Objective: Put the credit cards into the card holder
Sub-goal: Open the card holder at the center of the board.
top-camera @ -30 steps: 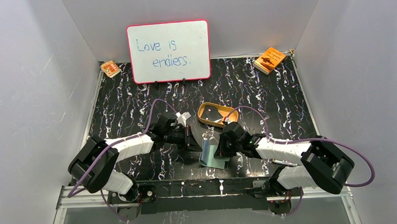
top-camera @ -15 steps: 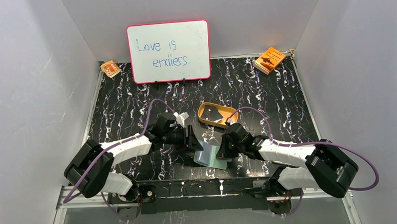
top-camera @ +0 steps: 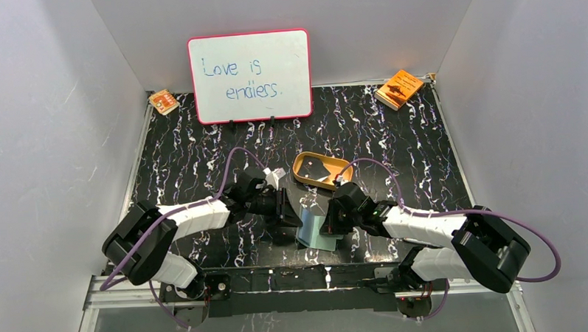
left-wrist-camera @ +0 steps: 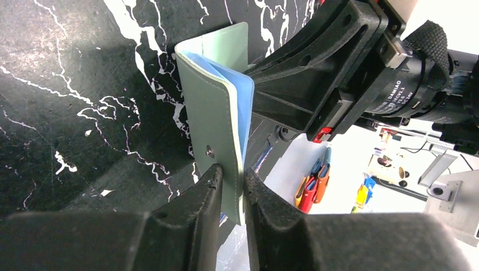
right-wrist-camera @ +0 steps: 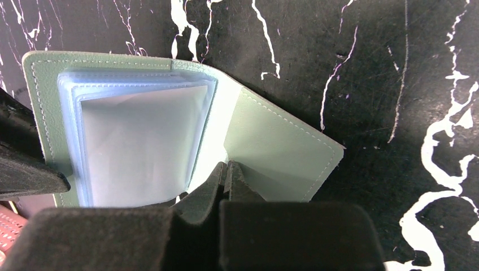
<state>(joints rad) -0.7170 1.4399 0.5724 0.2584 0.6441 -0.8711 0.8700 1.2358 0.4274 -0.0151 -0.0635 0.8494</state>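
1. Firstly, at the near edge of the tabletop point(top-camera: 187, 162), the card holder point(top-camera: 317, 231) lies half open, its left cover raised, between the two arms.
2. The left jaws pinch one sage-green cover of it, just beside the small snap button point(left-wrist-camera: 209, 151).
3. The right jaws are pressed together on the other cover, close to the fold. The pale blue pockets point(right-wrist-camera: 135, 135) show just beside them, and both arms hold the same holder from opposite sides.
4. A little farther, a tan-gold oval tray point(top-camera: 298, 166) lies on the tabletop behind the right jaws. Something dark is in it, but I cannot tell what it is.
5. At the back, a whiteboard point(top-camera: 249, 75) with the words "Love is endless." stands upright. One orange booklet point(top-camera: 164, 102) lies at the far left corner and another orange booklet point(top-camera: 399, 88) at the far right corner.
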